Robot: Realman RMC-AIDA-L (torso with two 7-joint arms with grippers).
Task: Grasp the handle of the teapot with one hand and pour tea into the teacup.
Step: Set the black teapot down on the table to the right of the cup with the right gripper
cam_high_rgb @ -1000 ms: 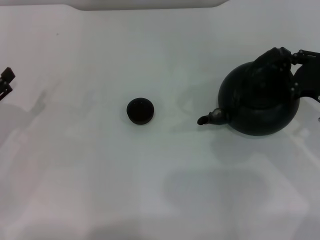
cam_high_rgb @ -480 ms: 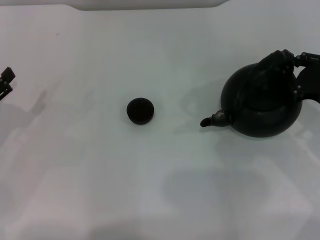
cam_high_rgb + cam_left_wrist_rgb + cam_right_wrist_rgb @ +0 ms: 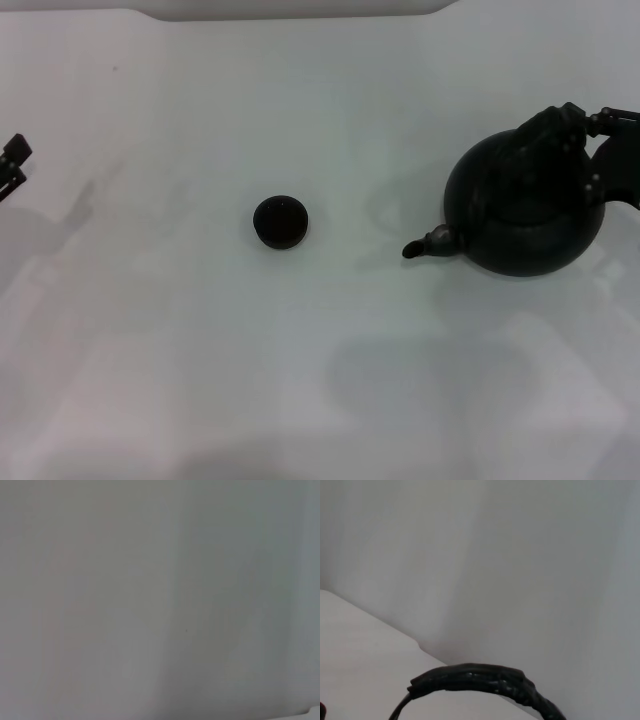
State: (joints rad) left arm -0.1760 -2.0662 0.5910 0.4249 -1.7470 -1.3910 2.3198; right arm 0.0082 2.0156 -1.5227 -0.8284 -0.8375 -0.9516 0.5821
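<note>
Right gripper (image 3: pixel 575 118) sat at top of teapot (image 3: pixel 525 205), on handle (image 3: pixel 545 125); black on black, so whether it was clenched couldn't be told. Teapot at table's (image 3: pixel 300 380) right side, its shadow lying apart, so probably lifted; spout (image 3: pixel 425 243) aimed toward teacup (image 3: pixel 280 221), well apart at centre. Left gripper (image 3: pixel 12 160) parked at far left edge, grip unclear. Advice: carry teapot level until spout over cup, then tilt slowly; cup tiny, overshoot likely.

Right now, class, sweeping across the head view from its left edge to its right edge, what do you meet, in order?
left gripper → teacup → teapot, spout first → right gripper at the handle.
</note>
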